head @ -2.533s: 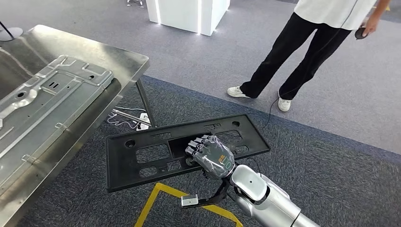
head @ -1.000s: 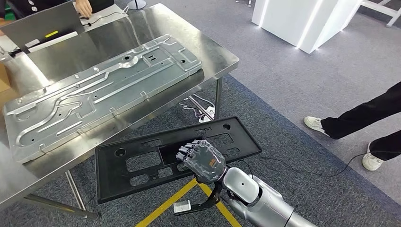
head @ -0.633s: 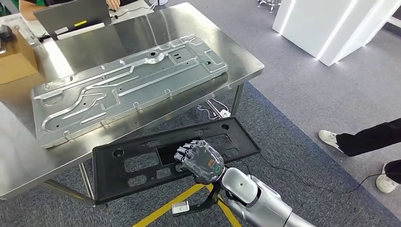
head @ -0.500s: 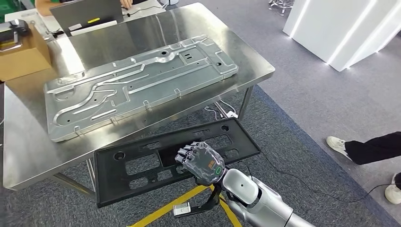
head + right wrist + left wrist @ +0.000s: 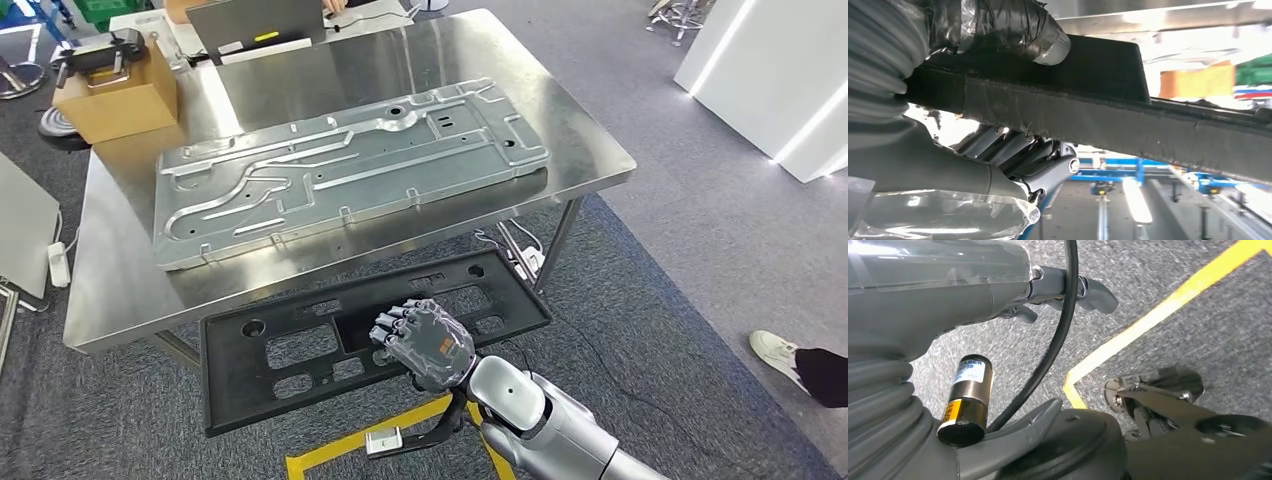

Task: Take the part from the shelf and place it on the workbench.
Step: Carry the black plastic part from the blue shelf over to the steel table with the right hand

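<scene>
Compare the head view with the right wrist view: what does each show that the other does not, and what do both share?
Head view alone: the grey metal panel lying on the workbench, a cardboard box and yellow floor tape. Right wrist view alone: the black part's underside, with the thumb beneath it. Both: the steel workbench and the right hand holding the black part.

Only scraps of text can be read; the small cylinder's label (image 5: 968,374) is partly blurred.
</scene>
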`<action>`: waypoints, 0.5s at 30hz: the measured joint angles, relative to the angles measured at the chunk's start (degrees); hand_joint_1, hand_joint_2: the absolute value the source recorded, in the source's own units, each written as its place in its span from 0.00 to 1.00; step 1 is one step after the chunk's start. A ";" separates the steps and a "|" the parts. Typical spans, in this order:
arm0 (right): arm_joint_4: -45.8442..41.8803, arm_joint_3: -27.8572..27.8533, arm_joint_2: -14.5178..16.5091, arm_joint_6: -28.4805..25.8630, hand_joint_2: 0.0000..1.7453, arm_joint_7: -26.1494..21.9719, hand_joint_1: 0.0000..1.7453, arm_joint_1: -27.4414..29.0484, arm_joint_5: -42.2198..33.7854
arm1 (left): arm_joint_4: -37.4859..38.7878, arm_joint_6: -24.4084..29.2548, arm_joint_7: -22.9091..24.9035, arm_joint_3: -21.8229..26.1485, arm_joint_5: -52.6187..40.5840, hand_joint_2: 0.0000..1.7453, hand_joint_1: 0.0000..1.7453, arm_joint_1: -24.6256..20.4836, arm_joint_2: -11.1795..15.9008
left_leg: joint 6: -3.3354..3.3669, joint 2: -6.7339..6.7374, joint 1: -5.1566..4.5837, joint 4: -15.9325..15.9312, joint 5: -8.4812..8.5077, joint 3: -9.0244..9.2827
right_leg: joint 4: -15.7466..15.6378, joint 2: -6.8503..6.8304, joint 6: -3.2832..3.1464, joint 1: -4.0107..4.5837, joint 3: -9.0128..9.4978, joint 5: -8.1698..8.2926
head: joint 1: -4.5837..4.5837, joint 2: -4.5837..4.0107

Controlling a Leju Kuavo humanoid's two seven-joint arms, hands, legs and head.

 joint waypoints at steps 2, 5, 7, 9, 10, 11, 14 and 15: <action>0.10 0.04 -0.01 0.02 1.00 0.00 0.95 0.01 0.00 | 0.00 -0.01 0.01 -0.03 -0.03 1.00 0.00 0.09 0.03 | -0.23 0.62 0.21 -2.22 2.32 1.10 | 0.09 -1.28 0.19 -0.03 0.20 -0.27 | -0.01 0.00; 0.11 0.07 0.00 0.04 1.00 0.00 0.95 -0.03 -0.02 | 0.00 -0.01 0.01 -0.05 -0.05 1.00 0.00 0.00 0.08 | 0.25 4.03 -0.08 -13.01 6.99 6.72 | 0.36 -2.85 1.01 0.26 0.78 -0.98 | 0.01 0.00; 0.12 0.09 -0.02 0.37 1.00 -0.04 0.95 -0.13 -0.19 | 0.00 -0.01 0.00 -0.14 -0.07 1.00 0.00 -0.13 0.06 | 1.13 4.80 -0.52 -15.06 7.03 7.61 | 0.37 -3.75 1.59 0.67 1.03 -1.25 | 0.11 0.00; 0.15 0.17 -0.05 1.20 1.00 -0.16 0.95 -0.30 -0.48 | 0.00 -0.03 -0.01 -0.31 -0.08 1.00 0.00 0.00 0.04 | 1.81 3.88 -0.55 -15.38 7.24 7.61 | -0.05 -4.54 1.70 0.76 1.37 -1.32 | 0.18 0.00; 0.18 0.22 -0.08 1.61 1.00 -0.22 0.95 -0.42 -0.64 | 0.00 -0.05 -0.02 -0.39 -0.08 1.00 0.00 0.11 0.02 | 1.92 3.62 -0.52 -15.58 7.39 7.71 | -0.23 -4.73 1.13 0.80 1.48 -1.31 | 0.21 0.00; 0.21 0.27 -0.11 1.86 1.00 -0.26 0.95 -0.52 -0.75 | 0.00 -0.07 -0.02 -0.43 -0.08 1.00 0.00 0.20 -0.01 | 1.97 3.46 -0.50 -15.79 7.53 7.84 | -0.37 -4.79 0.42 0.82 1.56 -1.35 | 0.24 0.00; 0.28 0.35 -0.15 2.01 1.00 -0.32 0.95 -0.73 -0.97 | 0.00 -0.13 -0.03 -0.47 -0.08 1.00 0.00 0.38 -0.04 | 2.17 3.26 -0.64 -15.85 7.45 7.93 | -0.48 -4.70 -0.69 0.79 1.64 -1.27 | 0.32 0.00; 0.30 0.37 -0.15 2.00 1.00 -0.33 0.95 -0.74 -0.99 | 0.00 -0.15 -0.04 -0.48 -0.08 1.00 0.00 0.40 -0.04 | 2.28 3.29 -0.71 -15.83 7.38 7.93 | -0.54 -4.66 -0.54 0.73 1.66 -1.17 | 0.32 0.00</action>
